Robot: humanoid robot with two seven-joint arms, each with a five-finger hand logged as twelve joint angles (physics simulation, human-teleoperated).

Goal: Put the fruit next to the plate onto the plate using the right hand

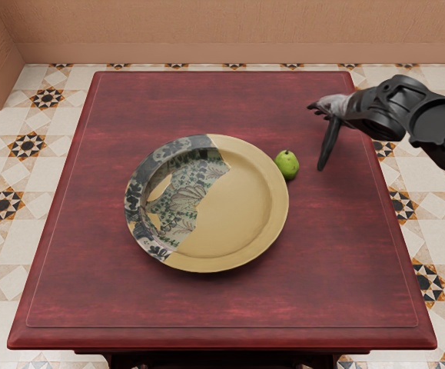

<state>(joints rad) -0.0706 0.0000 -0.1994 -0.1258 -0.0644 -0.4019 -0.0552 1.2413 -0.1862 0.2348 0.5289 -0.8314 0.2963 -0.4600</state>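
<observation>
We see the small green fruit [287,164] sitting on the dark red desk [345,254], right beside the right rim of the tan plate [237,207] with the floral patch. Our right robot hand [333,115] hovers just right of the fruit, fingers loose, pointing down, holding nothing. Only the plate's rim stands between fruit and dish.

the black arm behind the black and grey robot hand [343,110] runs off the picture's right edge at the forearm. the dark red wooden desk [345,261] is cut by the bottom edge, which hides its legs. the small round green fruit [287,164] is too small to tell its kind, or whether it touches the rim of the round tan plate [272,223].
</observation>
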